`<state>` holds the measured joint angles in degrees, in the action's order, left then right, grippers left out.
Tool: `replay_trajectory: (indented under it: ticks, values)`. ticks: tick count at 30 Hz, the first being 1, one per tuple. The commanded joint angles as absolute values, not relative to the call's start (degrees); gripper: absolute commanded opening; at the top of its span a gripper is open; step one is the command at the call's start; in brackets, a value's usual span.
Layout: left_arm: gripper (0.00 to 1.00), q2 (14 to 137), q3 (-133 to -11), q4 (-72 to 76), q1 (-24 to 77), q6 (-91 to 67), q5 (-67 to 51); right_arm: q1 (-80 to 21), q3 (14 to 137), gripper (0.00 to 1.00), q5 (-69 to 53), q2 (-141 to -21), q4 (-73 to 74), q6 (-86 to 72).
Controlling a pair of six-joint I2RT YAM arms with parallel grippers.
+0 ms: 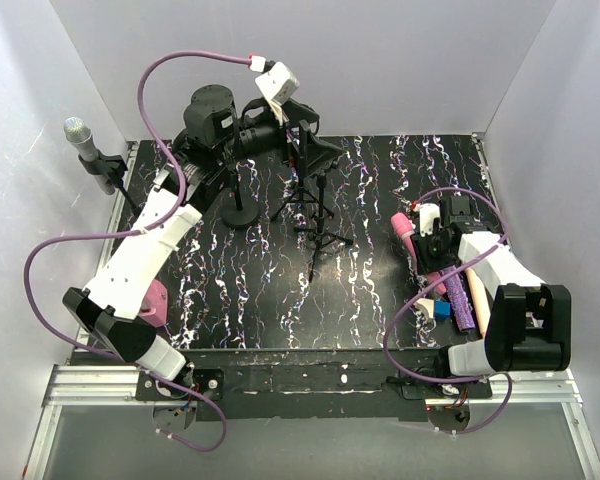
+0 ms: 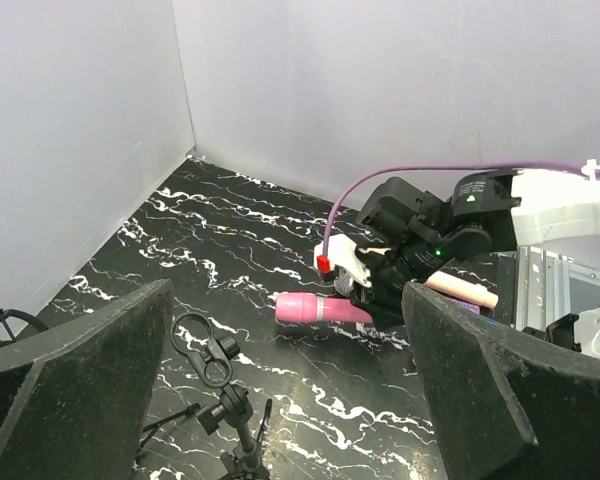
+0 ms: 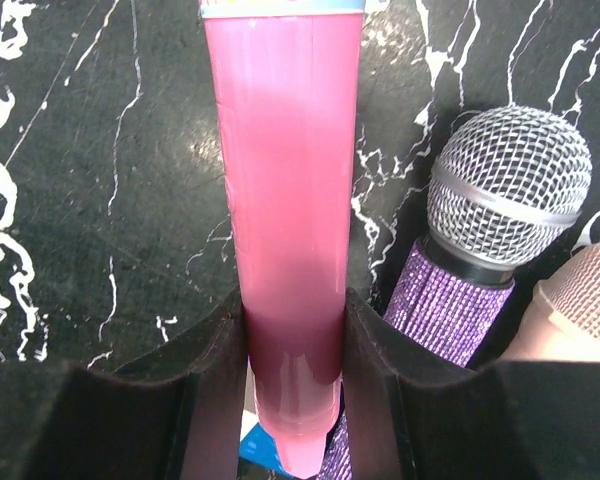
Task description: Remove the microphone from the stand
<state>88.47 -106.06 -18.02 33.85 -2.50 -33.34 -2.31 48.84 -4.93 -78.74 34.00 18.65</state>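
Observation:
My right gripper point(image 1: 422, 246) is shut on a pink microphone point(image 1: 403, 229) and holds it low over the right side of the table. In the right wrist view the pink microphone point(image 3: 285, 180) sits clamped between both fingers of the gripper point(image 3: 292, 335). In the left wrist view it point(image 2: 320, 308) lies level in the right gripper. My left gripper point(image 1: 305, 138) is open and empty at the back, above a black tripod stand point(image 1: 316, 205). The stand's clip point(image 2: 205, 350) is empty and sits low between my open left gripper's point(image 2: 288, 288) fingers.
A silver-headed microphone point(image 1: 80, 135) sits on a stand at the far left wall. A round-base stand point(image 1: 240, 214) is beside the tripod. A purple glitter microphone point(image 3: 500, 190) and a pale pink one point(image 3: 580, 310) lie beside the right gripper. A pink object point(image 1: 158, 300) lies by the left arm.

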Motion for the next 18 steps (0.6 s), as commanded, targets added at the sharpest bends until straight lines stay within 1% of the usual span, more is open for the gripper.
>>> replay_trajectory:
  ticks: [1,2,5,8,11,16,18]
  values:
    - [0.98,84.82,-105.38,-18.11,33.66,-1.41,-32.34,-2.2,48.08,0.01,-4.22,-80.33,28.65,18.98]
    - [0.98,84.81,-105.29,-18.19,33.66,-1.41,-32.34,-2.2,48.16,0.04,-4.22,-80.77,28.39,18.98]
    - [0.98,84.64,-105.29,-18.46,33.66,-1.23,-32.34,-2.2,48.78,0.23,-4.22,-82.0,28.56,18.9]
    - [0.98,84.46,-104.68,-17.84,33.57,-1.58,-32.87,-2.2,49.04,0.32,-4.66,-83.23,28.39,18.46]
    - [0.98,84.55,-104.24,-17.23,33.49,-2.02,-33.22,-2.2,49.57,0.37,-6.06,-84.55,28.3,17.84]
    - [0.98,84.73,-104.59,-17.4,33.4,-2.02,-33.66,-2.2,50.36,0.4,-6.42,-85.95,28.3,17.58]
    - [0.98,84.64,-104.59,-17.49,33.4,-2.02,-33.66,-2.2,50.45,0.44,-6.59,-86.39,28.39,17.58]
